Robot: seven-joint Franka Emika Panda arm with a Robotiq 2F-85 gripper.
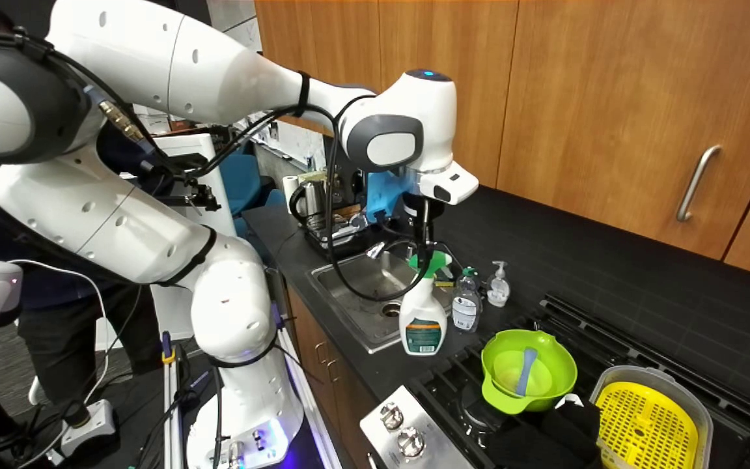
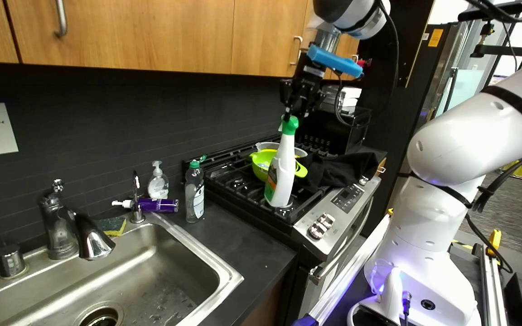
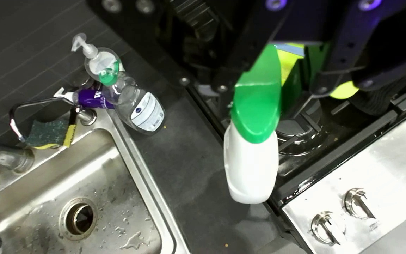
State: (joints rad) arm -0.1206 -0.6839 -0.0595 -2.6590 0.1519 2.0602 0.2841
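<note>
Wooden cupboards [image 1: 583, 117] overhang a kitchen's dark counter [image 2: 252, 258], where a strip parts the stove [image 3: 375, 165] from a steel sink [image 2: 175, 253], as I hold a white spray bottle [image 1: 422, 322] aloft, a little tilted, by the stove's side. My gripper [image 2: 295, 114] is clamped on its green head; the step looks like a carry, and the next move seems to call for a firm pinch and an upright base.

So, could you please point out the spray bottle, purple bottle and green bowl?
Spray bottle [image 1: 422, 307], in an exterior view, white body.
Purple bottle [image 3: 91, 98], wrist view, purple body.
Green bowl [image 1: 560, 369], in an exterior view, inner wall.
</note>
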